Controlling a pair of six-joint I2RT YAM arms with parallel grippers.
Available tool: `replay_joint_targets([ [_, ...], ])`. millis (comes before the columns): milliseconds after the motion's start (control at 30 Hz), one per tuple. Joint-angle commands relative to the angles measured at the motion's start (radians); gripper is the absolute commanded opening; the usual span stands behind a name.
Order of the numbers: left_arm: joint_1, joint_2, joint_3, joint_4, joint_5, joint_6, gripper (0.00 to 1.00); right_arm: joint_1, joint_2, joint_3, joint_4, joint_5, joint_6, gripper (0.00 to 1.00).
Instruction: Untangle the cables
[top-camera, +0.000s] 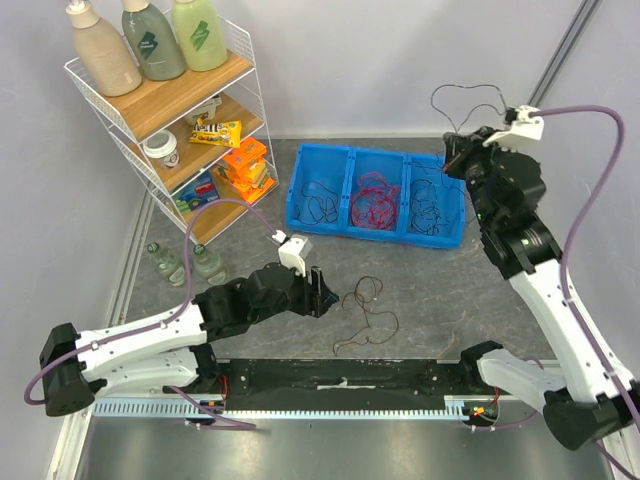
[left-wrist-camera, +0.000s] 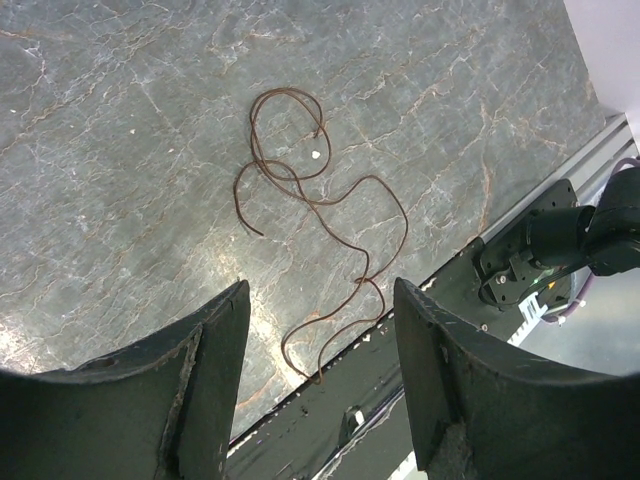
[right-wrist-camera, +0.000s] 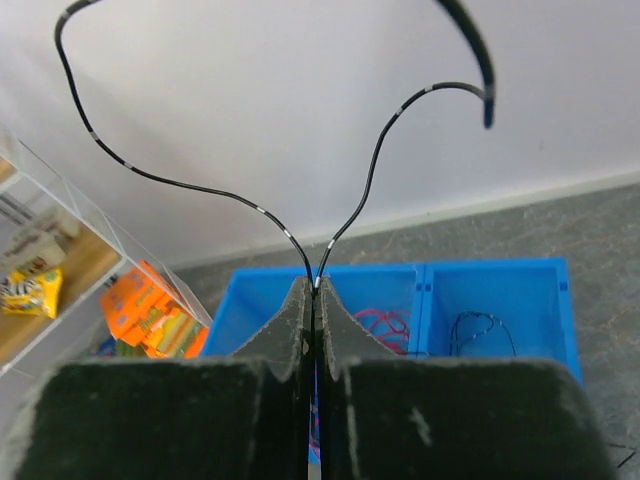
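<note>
A robot test lab: plain grey walls, a stone-look worktop (top-camera: 430, 290), a blue sorting bin (top-camera: 375, 196), and a prop shelf (top-camera: 180, 110) of groceries.

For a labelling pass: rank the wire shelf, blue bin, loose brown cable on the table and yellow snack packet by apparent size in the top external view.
1. wire shelf
2. blue bin
3. loose brown cable, counting the spread of its loops
4. yellow snack packet, a little smaller than that spread

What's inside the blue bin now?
Blue bin: black cables in the left compartment, red cables in the middle, more black cables on the right. The right arm covers part of its right edge.
</note>
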Motion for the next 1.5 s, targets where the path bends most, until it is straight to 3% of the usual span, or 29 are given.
replay_joint_targets([
  [0,0.005,-0.035,0.023,0.025,-0.004,-0.018,0.65,-0.001,0.062,0.003,0.028,0.014,0.005,0.00],
  [200,0.007,-0.055,0.016,0.011,-0.026,-0.013,0.66,-0.003,0.022,0.078,0.013,0.091,-0.070,0.00],
  [367,0.009,-0.028,0.022,0.039,-0.017,-0.010,0.66,-0.003,-0.002,0.156,-0.012,0.008,-0.073,0.00],
  [767,0.009,-0.045,0.017,0.017,-0.018,-0.016,0.66,-0.001,0.051,0.183,-0.015,0.019,-0.082,0.00],
  [1100,0.010,-0.023,0.022,0.030,-0.017,-0.016,0.66,-0.001,0.096,0.410,-0.062,0.008,-0.117,0.00],
  [1267,0.012,-0.023,0.020,0.036,-0.007,-0.018,0.66,-0.001,0.068,0.376,-0.055,0.000,-0.111,0.00],
  [1467,0.010,-0.042,0.012,0.028,-0.009,-0.019,0.66,-0.001,0.064,0.204,0.016,0.040,-0.062,0.00],
])
